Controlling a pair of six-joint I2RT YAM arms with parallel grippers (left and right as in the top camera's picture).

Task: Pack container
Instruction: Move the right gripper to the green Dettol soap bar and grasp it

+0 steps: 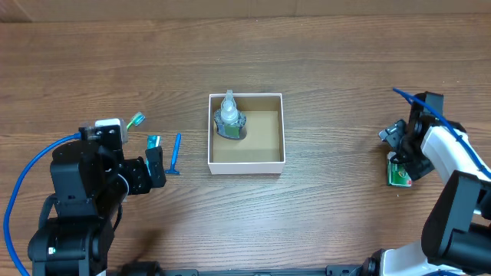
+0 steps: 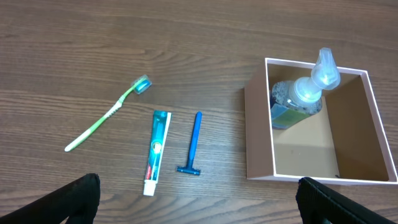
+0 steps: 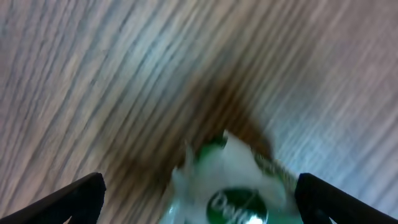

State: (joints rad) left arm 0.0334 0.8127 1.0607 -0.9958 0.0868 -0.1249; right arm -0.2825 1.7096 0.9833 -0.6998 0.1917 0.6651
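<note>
Container (image 1: 247,165) sits mid-table w/ a pump bottle (image 1: 229,119) inside. Left gripper (image 2: 208,205) is spread wide & empty, near toothpaste (image 2: 157,151) & razor (image 2: 194,143). Right gripper (image 3: 199,202) is also wide, over a blurry green-white packet (image 1: 398,175).

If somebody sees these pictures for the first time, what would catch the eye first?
The white container in the middle of the table, with a clear pump bottle in its far left corner. Left of it lie a green toothbrush, a toothpaste tube and a blue razor; a green-and-white packet lies far right.
</note>
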